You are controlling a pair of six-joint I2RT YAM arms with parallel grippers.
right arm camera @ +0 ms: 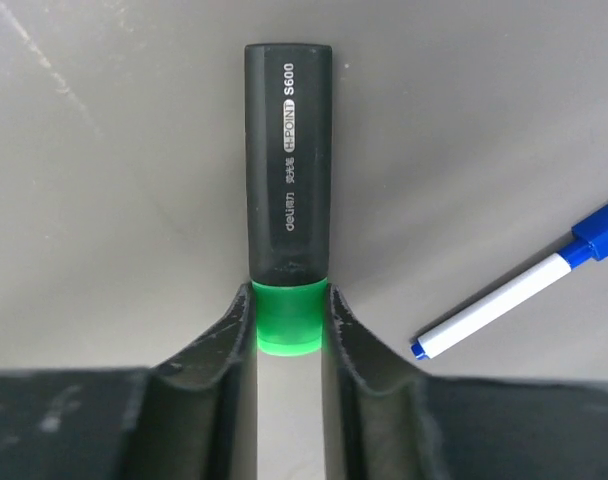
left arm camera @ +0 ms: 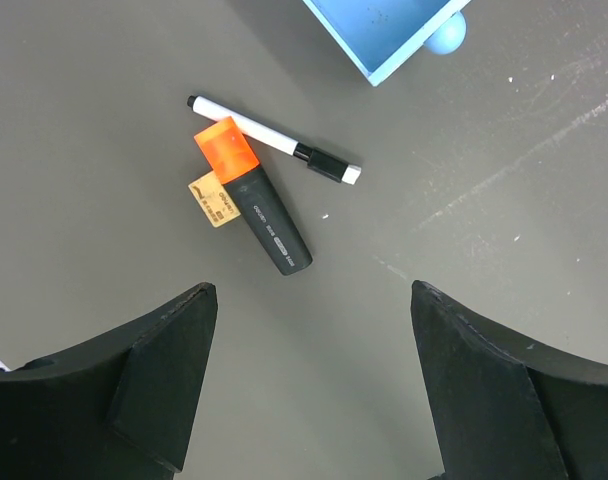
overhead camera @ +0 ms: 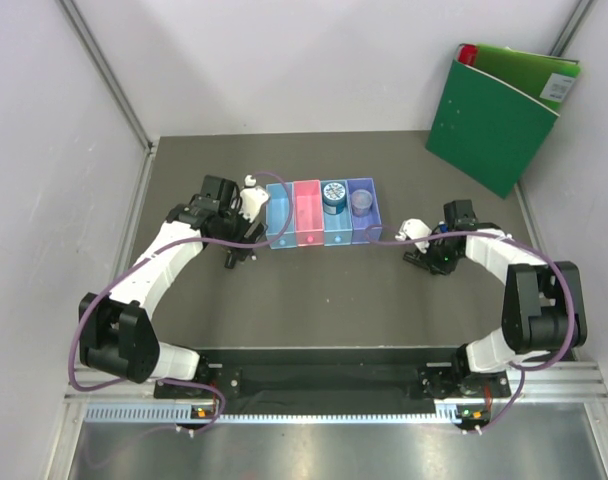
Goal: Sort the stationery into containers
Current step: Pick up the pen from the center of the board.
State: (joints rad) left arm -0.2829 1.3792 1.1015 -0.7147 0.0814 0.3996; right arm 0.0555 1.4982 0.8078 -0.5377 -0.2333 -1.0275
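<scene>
Right pincer (right arm camera: 289,325) is clamping the green-capped marker (right arm camera: 289,160) at its cap, marker lying flat on the bench (right arm camera: 104,150), blue-capped pen (right arm camera: 514,295) lying just beside. Left pincer (left arm camera: 314,385) is hanging wide open over the orange-capped marker (left arm camera: 254,195), which is touching the white pen (left arm camera: 269,137), near a light blue bin (left arm camera: 384,25).

The black marker (right arm camera: 289,160) carries white lengthwise print: "deli" nearest the green cap (right arm camera: 287,320), then characters too fine to read, then boxed "H-POINT" and, farthest from the cap, "S600". Print on the orange-capped marker (left arm camera: 252,195) and its tan tag (left arm camera: 212,200) is illegible.
</scene>
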